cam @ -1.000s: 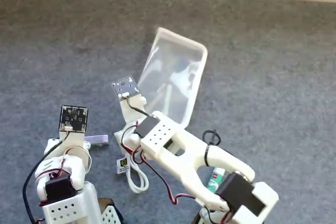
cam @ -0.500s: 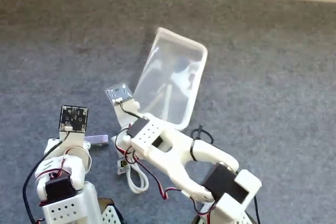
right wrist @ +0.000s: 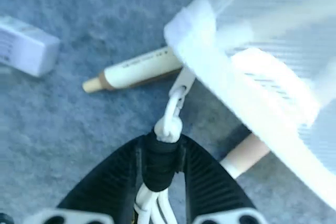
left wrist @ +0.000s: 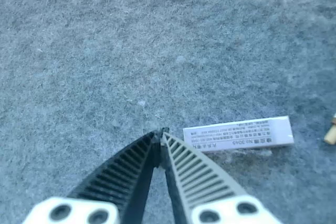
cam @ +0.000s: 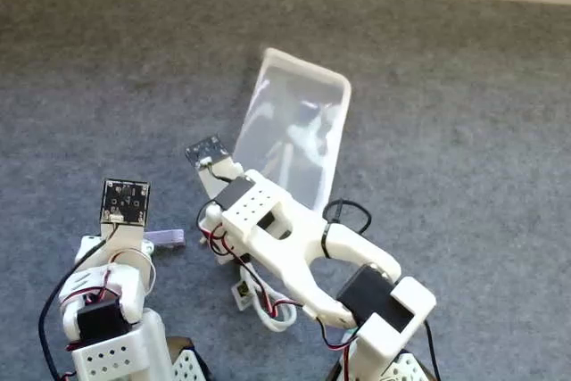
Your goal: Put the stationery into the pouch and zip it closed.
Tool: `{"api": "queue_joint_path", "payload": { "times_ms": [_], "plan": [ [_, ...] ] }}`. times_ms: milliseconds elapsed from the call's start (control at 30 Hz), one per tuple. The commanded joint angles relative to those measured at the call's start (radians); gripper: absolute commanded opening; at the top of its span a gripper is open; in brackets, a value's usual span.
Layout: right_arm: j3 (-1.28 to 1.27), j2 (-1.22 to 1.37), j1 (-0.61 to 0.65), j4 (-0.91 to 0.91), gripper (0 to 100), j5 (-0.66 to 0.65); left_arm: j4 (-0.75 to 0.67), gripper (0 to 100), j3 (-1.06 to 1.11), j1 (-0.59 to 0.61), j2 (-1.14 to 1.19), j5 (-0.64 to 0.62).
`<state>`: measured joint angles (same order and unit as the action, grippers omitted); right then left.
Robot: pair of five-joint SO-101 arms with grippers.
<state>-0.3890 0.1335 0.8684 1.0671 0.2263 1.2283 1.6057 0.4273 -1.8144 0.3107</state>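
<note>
Pinching pouch (right wrist: 273,35) cord (right wrist: 169,125), right gripper (right wrist: 160,157), pen (right wrist: 137,71) at pouch edge

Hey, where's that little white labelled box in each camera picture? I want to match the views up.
High view: the white box lies on the grey mat beside the left arm.
Left wrist view: it lies flat just past the shut left claw, nearly touching its tips.
Right wrist view: it sits at the frame's edge, beyond the cream pen.
Shared landmark: the pen's tan tip, near the box in both wrist views.
</note>
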Motion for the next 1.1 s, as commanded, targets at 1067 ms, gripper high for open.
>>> {"api": "queue_joint_path", "payload": {
  "times_ms": [1067],
  "plan": [
    [-0.513, -1.119, -0.213, -0.101, 0.6, -0.232, -0.017, 28, -0.265, -0.289, 0.002, -0.262]
  ]
}}
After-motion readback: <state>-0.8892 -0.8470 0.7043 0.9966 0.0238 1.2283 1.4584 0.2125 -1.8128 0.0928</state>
